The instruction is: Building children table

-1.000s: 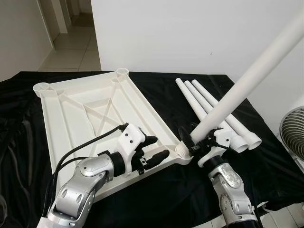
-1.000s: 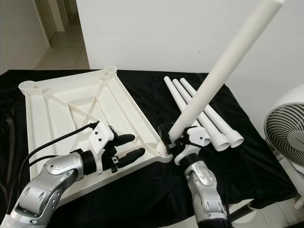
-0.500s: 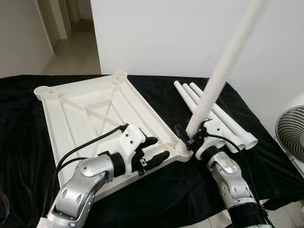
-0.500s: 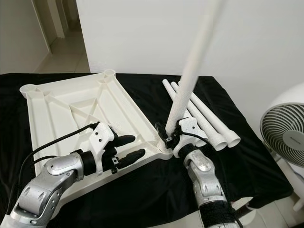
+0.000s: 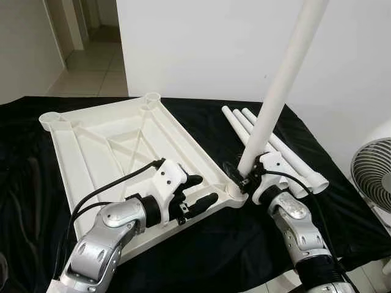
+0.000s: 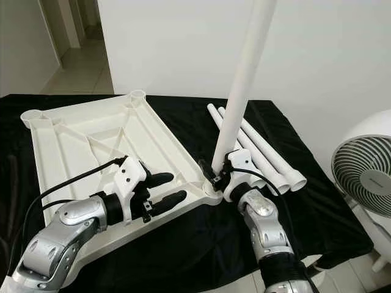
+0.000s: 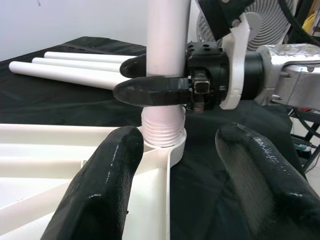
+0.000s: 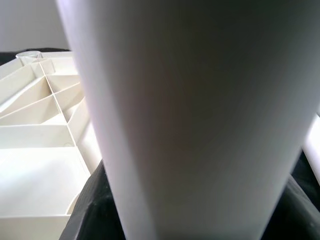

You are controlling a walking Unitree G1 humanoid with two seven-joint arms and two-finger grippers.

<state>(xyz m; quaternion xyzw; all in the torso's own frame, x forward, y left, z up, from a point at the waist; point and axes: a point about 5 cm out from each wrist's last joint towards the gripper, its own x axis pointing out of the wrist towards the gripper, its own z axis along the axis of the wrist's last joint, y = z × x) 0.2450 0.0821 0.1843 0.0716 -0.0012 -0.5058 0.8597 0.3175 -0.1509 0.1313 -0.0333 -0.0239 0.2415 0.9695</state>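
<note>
While right end effector [image 5: 244,179] grips leg [image 5: 278,91], its threaded end meets tabletop [image 5: 116,146] socket

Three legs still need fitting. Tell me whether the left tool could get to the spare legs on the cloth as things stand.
Probably not directly. The left tool hovers open above the tabletop, and the upright leg gripped by the right tool stands between it and the spare legs.

A white fan [image 6: 365,177] stands beside the black cloth [image 5: 24,183], by tiled floor [image 5: 91,73].
</note>
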